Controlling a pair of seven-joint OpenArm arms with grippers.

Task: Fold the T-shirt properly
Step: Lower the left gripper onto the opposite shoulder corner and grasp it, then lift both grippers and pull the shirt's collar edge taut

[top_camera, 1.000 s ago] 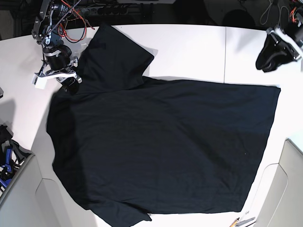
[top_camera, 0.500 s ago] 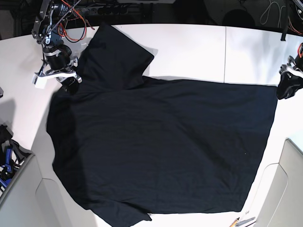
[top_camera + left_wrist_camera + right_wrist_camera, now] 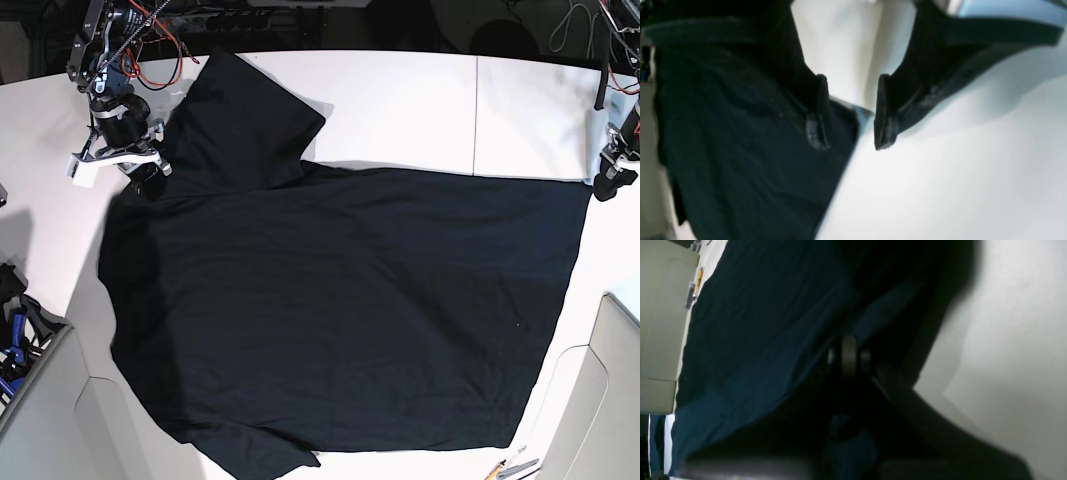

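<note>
One white table [image 3: 400,100] is covered by one black T-shirt [image 3: 340,310], soft, matte and spread flat, one sleeve angled toward the far edge. Two grippers are seen: the right gripper [image 3: 140,170] is clenched on the shirt's shoulder; the left gripper [image 3: 850,126] is held released just beside the hem corner.

A white table [image 3: 400,110] carries the spread black T-shirt [image 3: 340,310].
</note>
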